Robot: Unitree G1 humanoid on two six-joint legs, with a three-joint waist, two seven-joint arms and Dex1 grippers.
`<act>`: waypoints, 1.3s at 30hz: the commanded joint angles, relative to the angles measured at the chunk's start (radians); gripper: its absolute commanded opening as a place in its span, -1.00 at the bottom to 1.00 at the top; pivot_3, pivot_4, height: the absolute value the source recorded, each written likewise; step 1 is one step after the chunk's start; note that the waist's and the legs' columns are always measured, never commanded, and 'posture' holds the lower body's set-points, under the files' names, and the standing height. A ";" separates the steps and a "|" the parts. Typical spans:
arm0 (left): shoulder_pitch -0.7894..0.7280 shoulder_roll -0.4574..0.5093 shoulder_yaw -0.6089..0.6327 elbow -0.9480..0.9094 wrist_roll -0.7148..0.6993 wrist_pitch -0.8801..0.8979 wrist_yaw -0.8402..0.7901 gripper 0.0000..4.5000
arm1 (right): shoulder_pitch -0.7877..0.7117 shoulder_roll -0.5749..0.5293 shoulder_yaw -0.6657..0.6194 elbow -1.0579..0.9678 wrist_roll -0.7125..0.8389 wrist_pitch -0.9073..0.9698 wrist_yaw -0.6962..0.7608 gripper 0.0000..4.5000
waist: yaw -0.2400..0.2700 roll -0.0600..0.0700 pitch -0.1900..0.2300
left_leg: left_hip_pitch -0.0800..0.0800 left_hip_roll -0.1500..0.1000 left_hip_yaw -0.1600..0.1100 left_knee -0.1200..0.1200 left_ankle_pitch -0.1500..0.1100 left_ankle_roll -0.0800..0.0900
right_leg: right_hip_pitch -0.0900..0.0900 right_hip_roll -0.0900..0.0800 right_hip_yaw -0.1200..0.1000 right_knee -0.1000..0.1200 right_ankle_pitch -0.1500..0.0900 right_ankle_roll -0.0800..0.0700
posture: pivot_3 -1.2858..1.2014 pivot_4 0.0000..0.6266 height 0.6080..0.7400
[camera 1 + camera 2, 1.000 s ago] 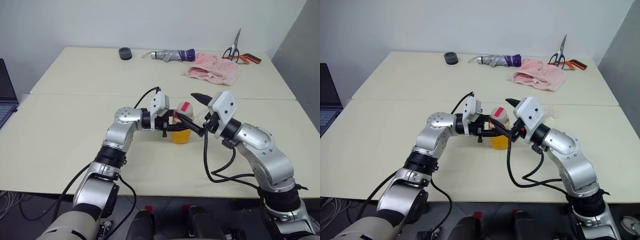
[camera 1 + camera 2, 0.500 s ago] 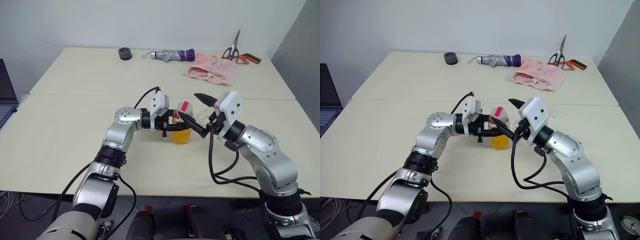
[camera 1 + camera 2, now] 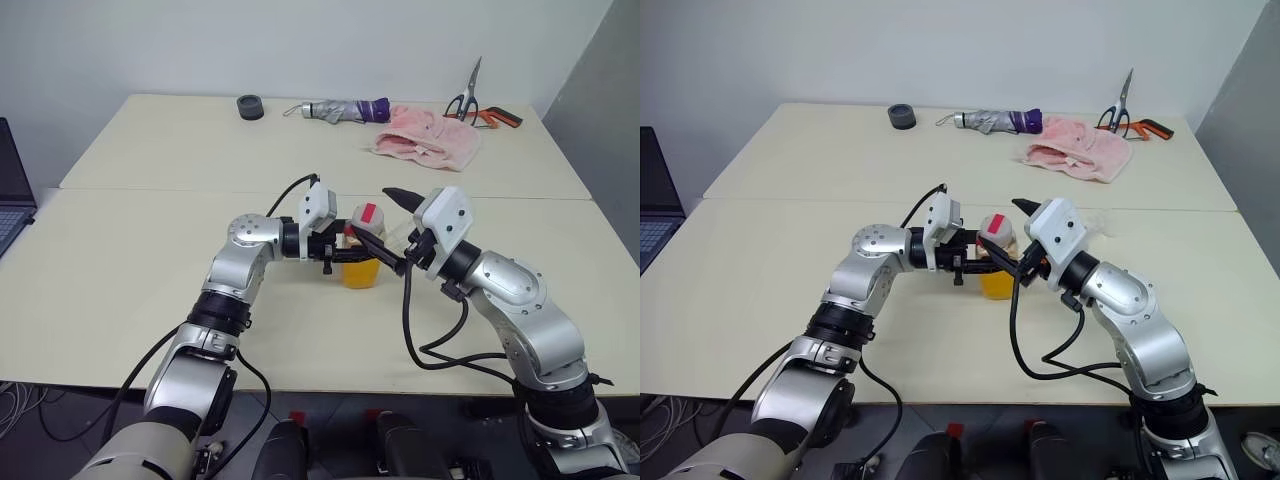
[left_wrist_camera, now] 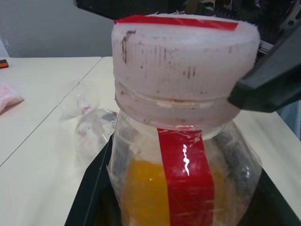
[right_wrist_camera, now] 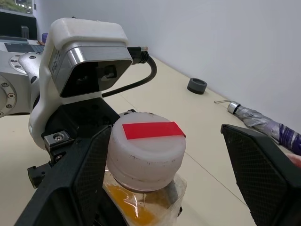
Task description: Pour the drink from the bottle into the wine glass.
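The bottle (image 3: pixel 362 262) stands upright on the near table, orange-yellow drink (image 4: pixel 146 188) in its lower half, a red strip down its side and over its white cap (image 5: pixel 146 150). My left gripper (image 3: pixel 347 256) reaches in level from the left and is shut on the bottle's body. My right gripper (image 3: pixel 372 212) comes from the right and is open, one finger on each side of the cap; the near finger (image 5: pixel 84 179) is close to it, the other well clear. The clear wine glass (image 4: pixel 85 118) sits on the table just beyond the bottle, faint in the eye views.
At the back of the far table lie a folded umbrella (image 3: pixel 345 109), a pink cloth (image 3: pixel 428 140), scissors (image 3: pixel 470 100) and a small black ring (image 3: pixel 250 106). A laptop (image 3: pixel 10 190) sits at the left edge. A seam runs between the two tables.
My right arm drifted slightly to the right half a second ago and has come back to the cap. The bottle and my left gripper have stayed still.
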 commanded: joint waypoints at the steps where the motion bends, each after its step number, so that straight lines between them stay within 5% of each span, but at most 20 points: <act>1: -0.014 0.005 0.017 -0.033 -0.022 -0.011 -0.009 -0.21 | 0.002 -0.004 -0.051 -0.036 0.003 -0.019 -0.017 0.75 | 0.000 0.000 0.000 | 0.000 0.000 0.000 0.000 0.000 0.000 | 0.000 0.000 0.000 0.000 0.000 0.000 | 0.03 -0.52 1.00; 39: -0.022 0.010 0.016 -0.020 -0.021 -0.017 -0.018 -0.21 | 0.057 -0.048 -0.098 -0.072 0.033 0.000 -0.025 0.75 | 0.000 0.000 0.000 | 0.000 0.000 0.000 0.000 0.000 0.000 | 0.000 0.000 0.000 0.000 0.000 0.000 | 0.03 -0.52 1.00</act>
